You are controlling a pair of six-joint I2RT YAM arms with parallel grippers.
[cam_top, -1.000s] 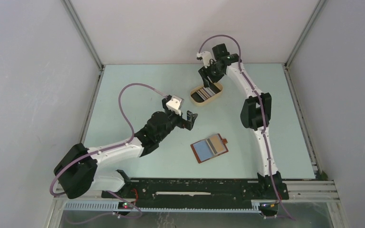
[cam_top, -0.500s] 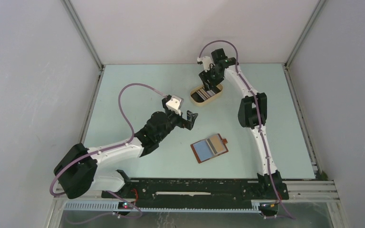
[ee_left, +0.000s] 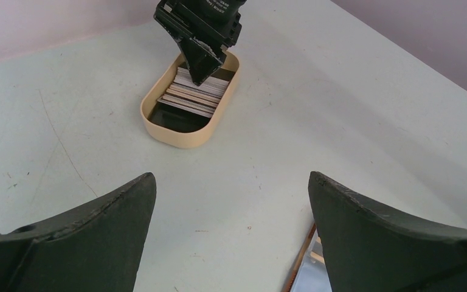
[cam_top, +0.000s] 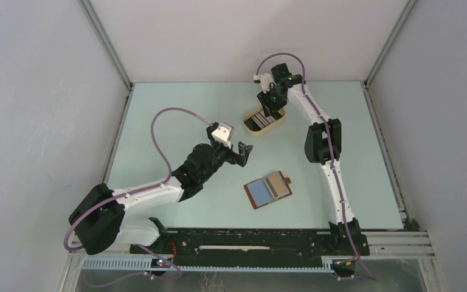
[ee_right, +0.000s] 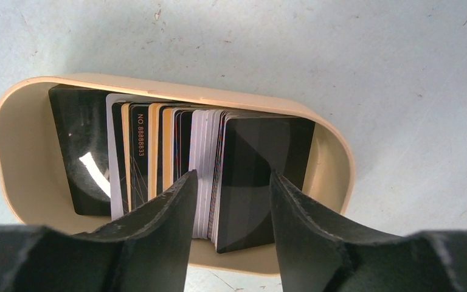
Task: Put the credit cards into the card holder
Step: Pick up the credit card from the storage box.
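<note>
Far edge of the table (cam_top: 158,121): my right claw (ee_right: 232,182), half-spread, straddles stiff, slick cards (ee_right: 158,140); I'd pinch one's upper edge.

1 card holder (cam_top: 268,190), 1 tray (ee_right: 176,92) — credit cards (ee_right: 261,158) uncountable.

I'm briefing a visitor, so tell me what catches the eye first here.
The beige oval tray at the far middle of the table, packed with credit cards, stands out, with the right claw lowered into it, straddling several cards. Nearer the front lies the card holder, open and flat, while the left claw hovers wide open just left of both.
</note>
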